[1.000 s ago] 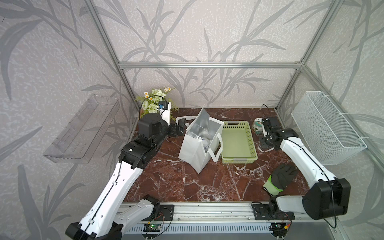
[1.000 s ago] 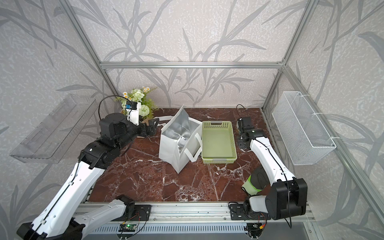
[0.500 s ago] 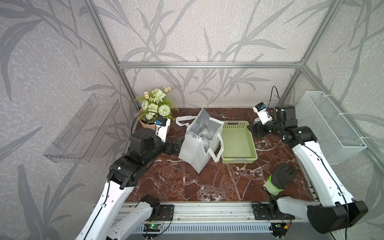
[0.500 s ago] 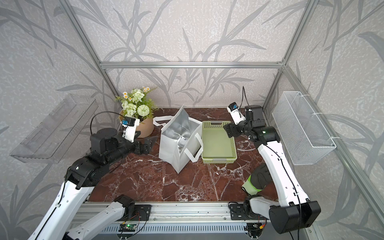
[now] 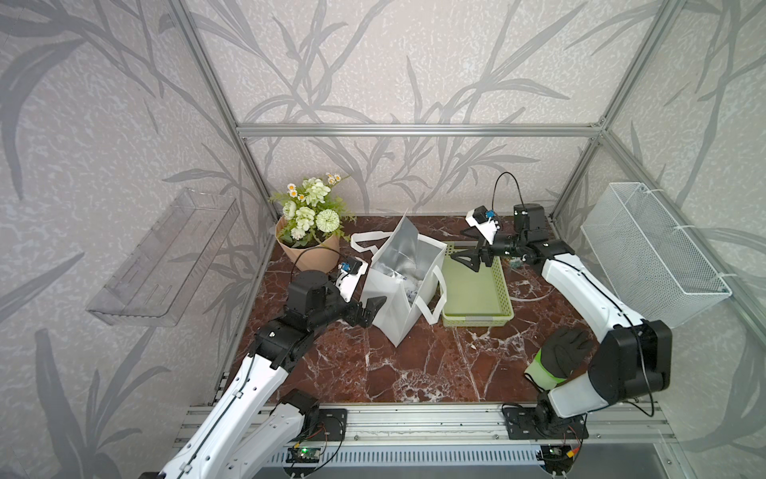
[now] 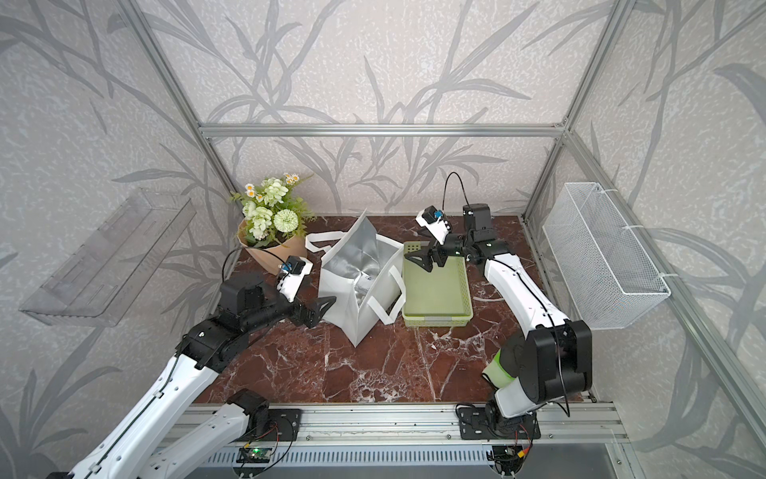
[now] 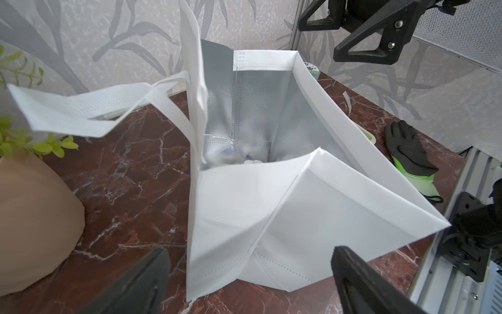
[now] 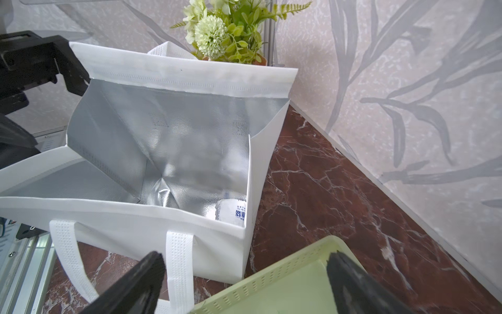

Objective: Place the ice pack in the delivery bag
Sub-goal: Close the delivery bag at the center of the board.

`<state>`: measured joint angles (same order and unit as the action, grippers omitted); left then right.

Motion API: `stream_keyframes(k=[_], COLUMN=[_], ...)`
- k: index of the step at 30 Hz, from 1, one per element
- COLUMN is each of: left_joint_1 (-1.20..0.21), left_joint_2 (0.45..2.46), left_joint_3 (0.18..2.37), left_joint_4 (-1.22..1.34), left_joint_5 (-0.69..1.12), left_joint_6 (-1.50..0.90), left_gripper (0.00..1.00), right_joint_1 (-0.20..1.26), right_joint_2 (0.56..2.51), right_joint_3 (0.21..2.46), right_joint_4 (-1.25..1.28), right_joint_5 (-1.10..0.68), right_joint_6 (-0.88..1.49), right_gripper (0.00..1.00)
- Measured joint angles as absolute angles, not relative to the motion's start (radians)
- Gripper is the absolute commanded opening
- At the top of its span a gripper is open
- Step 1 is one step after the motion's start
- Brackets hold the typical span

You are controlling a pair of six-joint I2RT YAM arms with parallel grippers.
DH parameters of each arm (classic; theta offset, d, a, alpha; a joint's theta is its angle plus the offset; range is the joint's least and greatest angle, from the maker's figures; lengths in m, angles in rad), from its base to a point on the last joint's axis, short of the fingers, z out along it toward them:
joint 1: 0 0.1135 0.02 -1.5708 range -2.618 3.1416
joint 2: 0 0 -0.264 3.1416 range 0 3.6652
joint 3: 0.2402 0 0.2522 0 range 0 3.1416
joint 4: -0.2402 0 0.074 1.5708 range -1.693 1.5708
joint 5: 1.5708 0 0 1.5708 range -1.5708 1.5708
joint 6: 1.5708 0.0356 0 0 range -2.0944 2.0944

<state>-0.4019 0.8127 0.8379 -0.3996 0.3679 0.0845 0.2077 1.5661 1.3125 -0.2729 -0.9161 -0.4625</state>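
Two open grippers flanked the tall white fabric delivery bag (image 5: pixel 396 317) with its silver foil lining. It stood upright on the red-brown marble tabletop (image 5: pixel 414 365), in the same spot as a second earlier.

The left gripper (image 5: pixel 371 311), jaws spread wide and holding nothing, sat low against the bag's left wall; we could not tell whether it touched. A second before, we had seen it higher and farther back, at the bag's rim in front of the flowers. The brown paper flower wrap (image 5: pixel 309 257) was now uncovered.

The right gripper (image 5: pixel 464 264), likewise spread and empty, hung above the far left corner of the pale green perforated plastic tray (image 5: pixel 476 320), just beside the bag's rim. Earlier it had been down past the tray's far right corner.

The ice pack (image 8: pixel 232 212), a small white pouch with blue print, lay at the bottom of the bag against one end wall, as the right wrist view showed.

A black and green work glove (image 5: pixel 563 352) lay at the front right, near the right arm's base, unmoved.
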Motion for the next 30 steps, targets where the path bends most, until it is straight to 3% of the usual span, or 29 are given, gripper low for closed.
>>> stream_keyframes(k=[1, 6, 10, 13, 18, 19, 30], left_joint_1=[-0.398, -0.381, -0.356, -0.33, -0.289, -0.281, -0.142], left_joint_2=[0.823, 0.916, 0.975, 0.993, 0.995, 0.993, 0.989], left_joint_3=[0.837, 0.837, 0.837, 0.837, 0.837, 0.837, 0.837], left_joint_4=[-0.384, -0.331, -0.299, -0.276, -0.258, -0.259, -0.253], left_joint_5=[0.368, 0.396, 0.427, 0.463, 0.529, 0.537, 0.683], left_joint_6=[0.099, 0.155, 0.168, 0.177, 0.189, 0.188, 0.183], left_gripper=[0.94, 0.64, 0.49, 0.3, 0.03, 0.0, 0.0], right_joint_1=[0.213, 0.25, 0.271, 0.284, 0.296, 0.297, 0.377], right_joint_2=[1.581, 1.665, 1.69, 1.694, 1.693, 1.691, 1.519], right_joint_3=[1.317, 1.362, 1.386, 1.396, 1.397, 1.397, 1.375], right_joint_4=[-0.268, -0.26, -0.27, -0.28, -0.322, -0.331, -0.526], right_joint_5=[-0.926, -0.962, -0.978, -0.984, -0.986, -0.983, -0.875], right_joint_6=[-0.465, -0.488, -0.507, -0.522, -0.544, -0.546, -0.544], right_gripper=[0.95, 0.83, 0.69, 0.53, 0.1, 0.0, 0.0])
